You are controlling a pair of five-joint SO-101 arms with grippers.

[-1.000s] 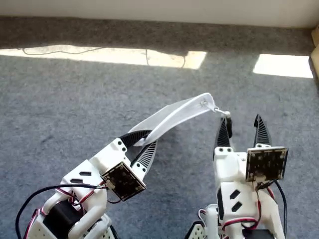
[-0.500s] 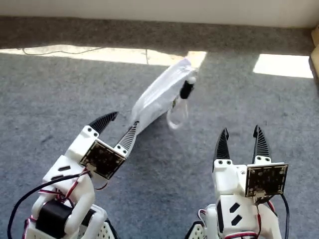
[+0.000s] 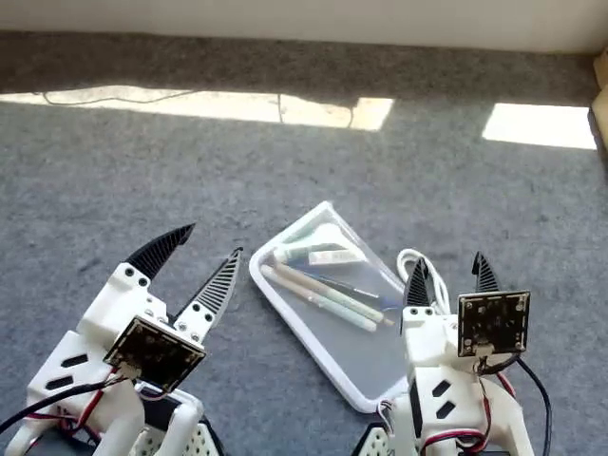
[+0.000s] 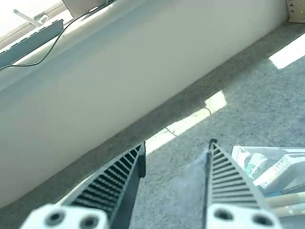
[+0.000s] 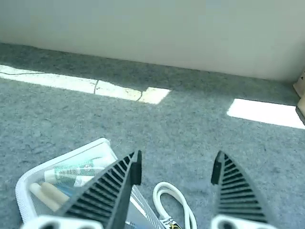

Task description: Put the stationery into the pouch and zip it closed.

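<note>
A clear pouch (image 3: 366,356) with a white rim lies flat on the grey carpet between the two arms. Inside it are pens (image 3: 323,296) and a tube (image 3: 318,255). Its white loop strap (image 3: 425,269) rests by the right arm's fingers. My left gripper (image 3: 211,240) is open just left of the pouch, with nothing between its fingers. My right gripper (image 3: 447,259) is open over the pouch's right side and also holds nothing. The left wrist view has the left gripper (image 4: 176,148) with the pouch (image 4: 271,164) beside it. In the right wrist view, the right gripper (image 5: 178,160) stands above the pouch (image 5: 66,176) and strap (image 5: 174,205).
Grey carpet (image 3: 142,180) covers the whole floor. Sunlit patches (image 3: 537,123) and a thin cable (image 3: 114,95) lie at the back near the pale wall (image 3: 304,17). A cardboard edge (image 3: 601,85) shows at the far right.
The left gripper held the pouch up a few seconds ago, then let go. The pouch has dropped flat onto the carpet. The left arm has pulled back with its fingers open.
</note>
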